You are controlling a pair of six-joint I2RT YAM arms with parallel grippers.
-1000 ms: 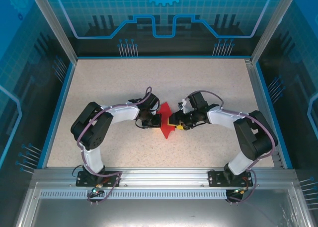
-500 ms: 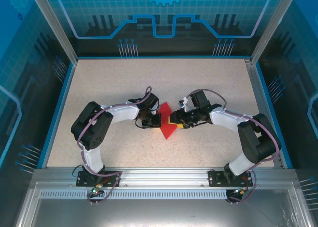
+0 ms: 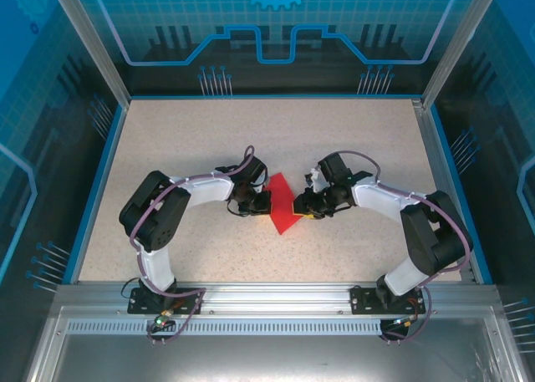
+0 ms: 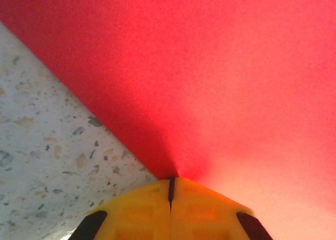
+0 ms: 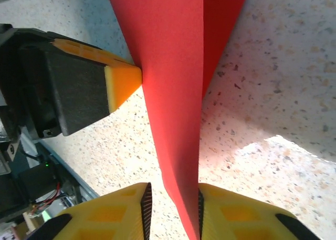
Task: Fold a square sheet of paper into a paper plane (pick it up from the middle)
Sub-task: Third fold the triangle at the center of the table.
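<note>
Between the clenched fingertips of the left gripper point(image 4: 170, 190), 1 edge of the square sheet of paper point(image 4: 220, 66) is pinched. The right gripper point(image 5: 173, 198) has 2 fingers around its other end; if they press it, I cannot tell. The sheet is folded double, near the middle of the table point(image 3: 351, 140); most folds, I judge, remain.

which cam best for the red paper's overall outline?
Top external: most of the red paper outline shows, between left gripper and right gripper. Right wrist shows a folded strip between its fingers; left wrist, a close-up red surface.
</note>
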